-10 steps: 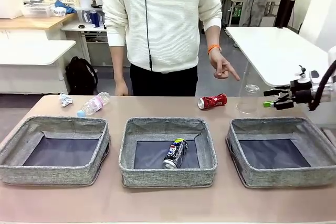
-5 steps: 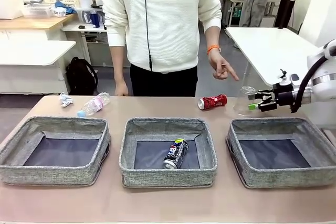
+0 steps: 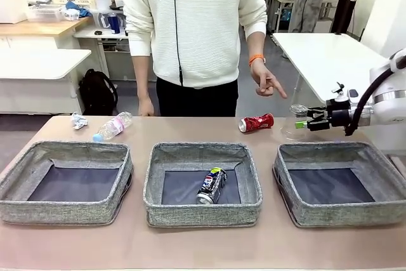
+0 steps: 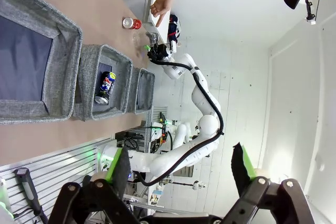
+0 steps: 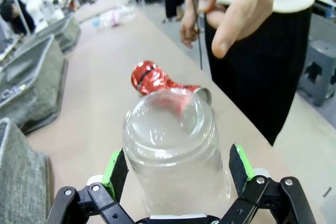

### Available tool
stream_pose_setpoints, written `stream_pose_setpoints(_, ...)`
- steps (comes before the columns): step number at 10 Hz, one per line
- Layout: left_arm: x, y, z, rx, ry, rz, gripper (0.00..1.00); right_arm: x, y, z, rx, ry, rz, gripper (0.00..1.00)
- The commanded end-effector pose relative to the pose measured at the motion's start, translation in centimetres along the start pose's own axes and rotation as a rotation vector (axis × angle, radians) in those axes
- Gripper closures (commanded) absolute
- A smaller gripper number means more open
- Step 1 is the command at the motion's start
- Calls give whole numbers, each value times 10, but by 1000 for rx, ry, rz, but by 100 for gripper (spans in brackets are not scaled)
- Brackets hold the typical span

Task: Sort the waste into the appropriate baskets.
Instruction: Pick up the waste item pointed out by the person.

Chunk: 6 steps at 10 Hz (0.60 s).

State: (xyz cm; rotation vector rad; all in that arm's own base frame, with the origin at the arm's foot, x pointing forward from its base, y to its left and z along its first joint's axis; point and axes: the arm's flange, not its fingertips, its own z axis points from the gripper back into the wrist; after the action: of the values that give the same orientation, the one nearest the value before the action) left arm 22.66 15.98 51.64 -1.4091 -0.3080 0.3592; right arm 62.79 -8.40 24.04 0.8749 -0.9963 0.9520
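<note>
Item: cup (image 5: 173,145), between my right fingers (image 5: 118,171), which stand spread, not clamped; red can (image 5: 152,77) just beyond. My left fingers (image 4: 119,169): spread, empty.

3 baskets (image 4: 67,72), Pepsi can (image 4: 105,87) in middle one, left hand (image 4: 179,163) spread

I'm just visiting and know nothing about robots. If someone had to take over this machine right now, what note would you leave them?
Left gripper: open, empty, raised off the table.
Right gripper: open, fingers either side of the upturned clear cup, not closed on it.
Done: Pepsi can lies in the middle basket.
Left: cup, crushed red can, bottle and paper ball, all along the table's far edge; left basket and right basket hold nothing.
The person's hand points down near the cup.
</note>
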Motion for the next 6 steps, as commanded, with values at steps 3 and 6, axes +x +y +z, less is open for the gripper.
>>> stream_pose_setpoints(3, -1, 0, 1, -17, 0, -21, 0, 1, -4, -6, -8, -71, 4, 0)
stream_pose_setpoints(6, -1, 0, 1, -17, 0, -21, 0, 1, -2, -6, 8, -70, 7, 20)
